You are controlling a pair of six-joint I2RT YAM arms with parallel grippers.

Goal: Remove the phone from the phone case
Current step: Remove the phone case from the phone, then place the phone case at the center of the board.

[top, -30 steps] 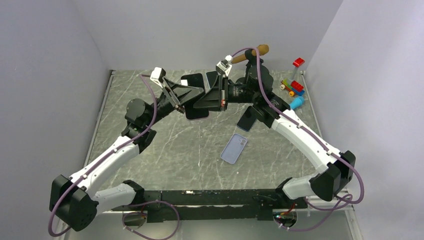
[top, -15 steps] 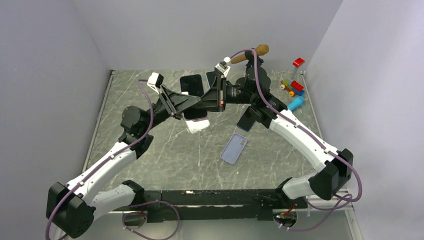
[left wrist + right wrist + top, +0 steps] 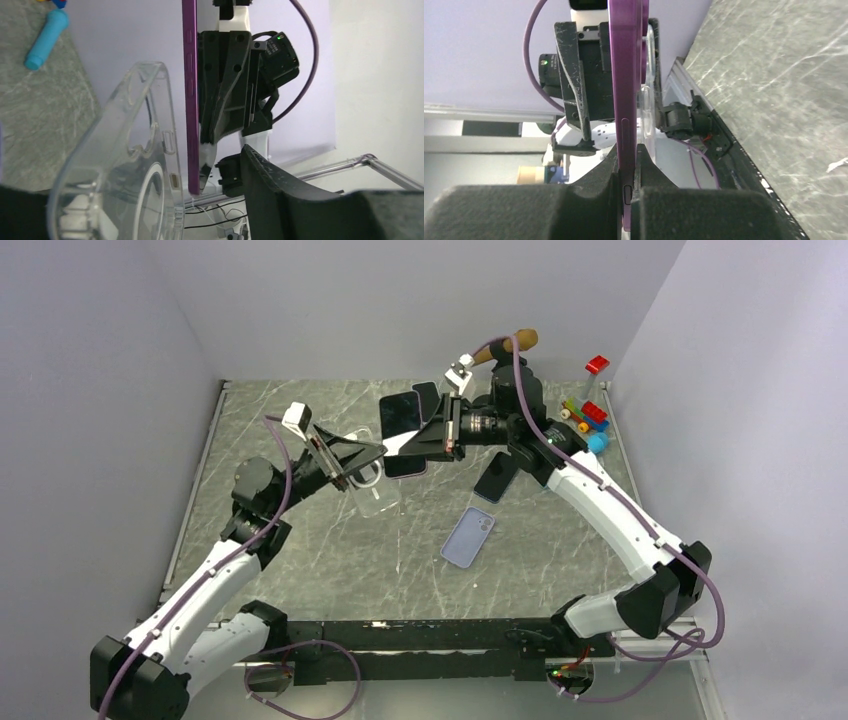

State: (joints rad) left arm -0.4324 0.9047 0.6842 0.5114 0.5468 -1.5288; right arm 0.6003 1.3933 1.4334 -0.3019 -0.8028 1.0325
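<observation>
- Clear plastic phone case point(image 3: 375, 495), empty, hangs loosely in the closing left tool point(image 3: 365, 460).
- Slim purple phone point(image 3: 405, 462) is close beside it, outside the shell, pinched edge-on in the right tool point(image 3: 626, 165). Extraction looks done; only setting down remains.
- Grey marbled tabletop point(image 3: 300, 540) carries small coloured toys point(image 3: 590, 418) far right; plain pale-lilac walls point(image 3: 400, 300) stand beyond.

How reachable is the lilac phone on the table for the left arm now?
Probably not to grasp: the left gripper is closing on the clear case. Nothing lies between it and the lilac phone, though.
</observation>
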